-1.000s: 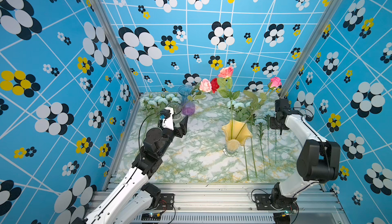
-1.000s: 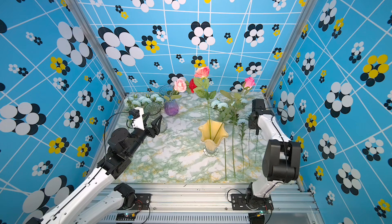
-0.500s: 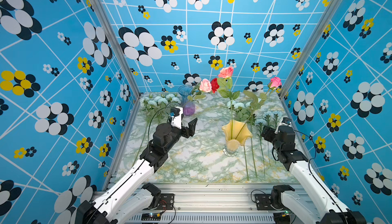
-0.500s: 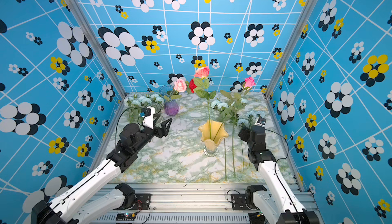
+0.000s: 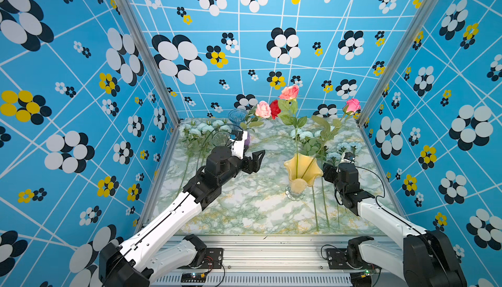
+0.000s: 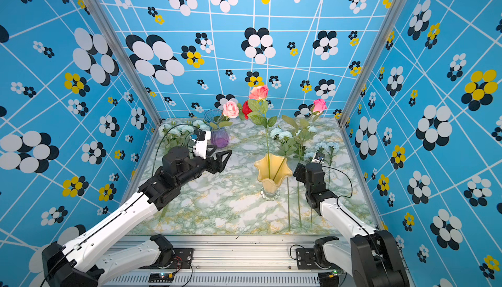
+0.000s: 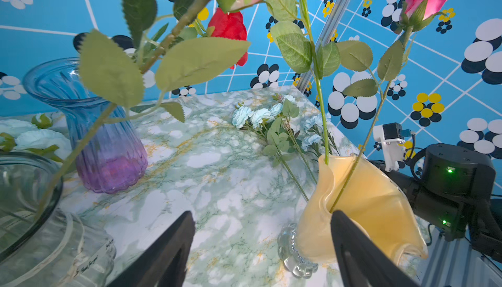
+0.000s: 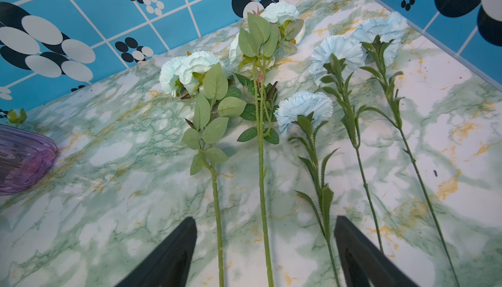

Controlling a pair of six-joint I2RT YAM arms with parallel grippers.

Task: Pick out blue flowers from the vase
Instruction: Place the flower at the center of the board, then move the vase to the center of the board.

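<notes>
Left hand (image 7: pixel 260 217) is hovering left of the yellow vase (image 5: pixel 300 168), right hand (image 8: pixel 264 221) above blue flowers (image 8: pixel 303 109) lying on the table (image 8: pixel 108 163); both hands are gaping apart, empty.

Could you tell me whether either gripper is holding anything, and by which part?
Nothing is held. The left gripper and the right gripper are open and empty; the blue flowers lie on the table.
</notes>
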